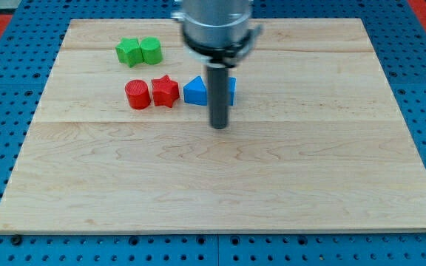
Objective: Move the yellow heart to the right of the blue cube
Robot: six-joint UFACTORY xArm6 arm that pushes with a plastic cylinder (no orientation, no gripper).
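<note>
My tip [219, 125] rests on the board just below the blue blocks. A blue triangular block [194, 91] lies to the left of the rod. A blue cube [231, 90] is mostly hidden behind the rod, with only its right edge showing. No yellow heart shows in the view; the rod or the arm above may hide it.
A red cylinder [137, 94] and a red star [165, 90] lie left of the blue triangle. A green star [129, 52] and a green cylinder [151, 49] sit touching at the view's upper left. The wooden board [220, 192] lies on a blue pegboard surround.
</note>
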